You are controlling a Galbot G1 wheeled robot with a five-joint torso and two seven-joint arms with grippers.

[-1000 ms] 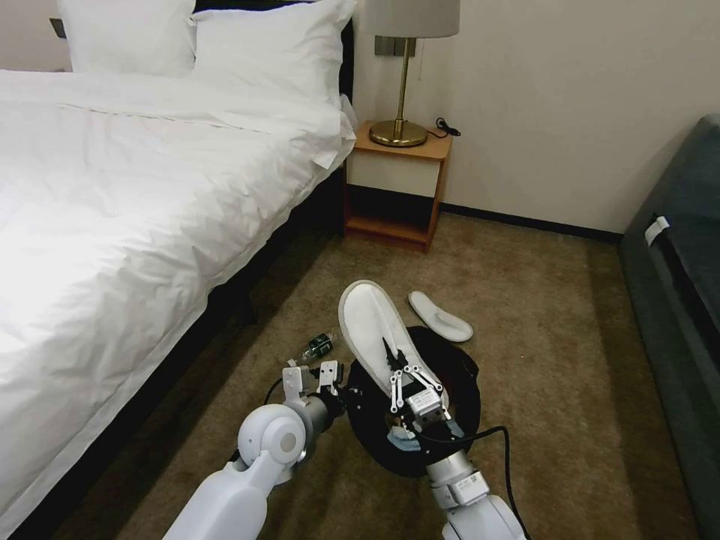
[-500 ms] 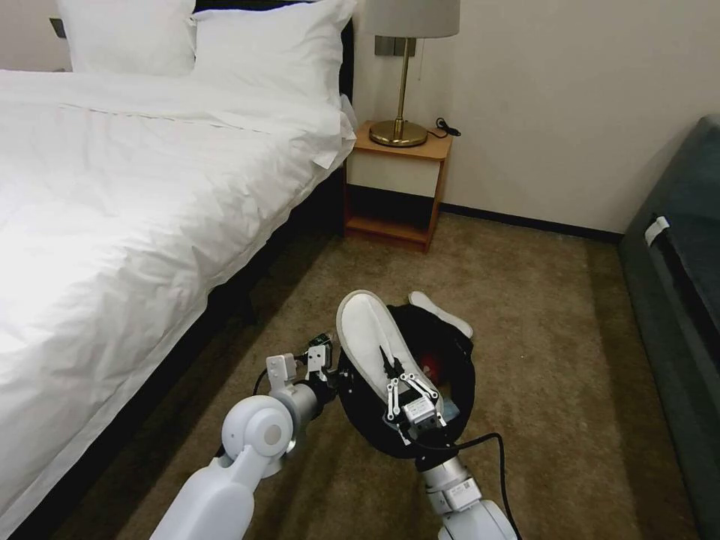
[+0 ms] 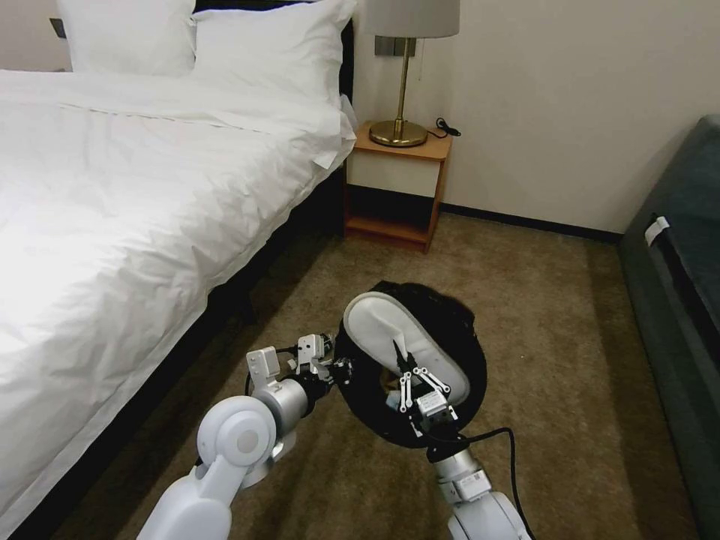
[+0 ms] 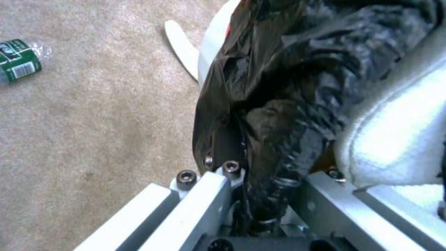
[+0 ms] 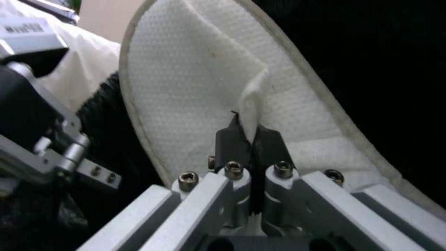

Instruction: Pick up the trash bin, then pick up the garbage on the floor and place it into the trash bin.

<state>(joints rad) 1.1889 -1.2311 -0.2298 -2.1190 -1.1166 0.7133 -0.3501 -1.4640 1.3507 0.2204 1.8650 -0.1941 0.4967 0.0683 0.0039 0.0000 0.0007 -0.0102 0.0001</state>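
The trash bin (image 3: 459, 319), lined with a glossy black bag (image 4: 288, 69), hangs tilted above the carpet. My left gripper (image 3: 339, 367) is shut on its near-left rim, with bag plastic pinched between the fingers (image 4: 218, 181). A white slipper (image 3: 397, 334) lies across the bin's mouth. My right gripper (image 3: 405, 358) is shut on a fold of the slipper's fabric (image 5: 253, 101). In the left wrist view, a second slipper (image 4: 181, 48) and a green-labelled bottle (image 4: 18, 61) lie on the carpet beyond the bin.
A white bed (image 3: 112, 225) runs along the left. A wooden nightstand (image 3: 397, 187) with a brass lamp (image 3: 401, 82) stands at the back wall. A dark sofa (image 3: 675, 262) lines the right. Open carpet (image 3: 555, 337) lies between bin and sofa.
The bin has been lifted higher and now hides, in the head view, the second slipper on the floor. The held slipper is now more fully over the bin's mouth. Both grippers stay shut.
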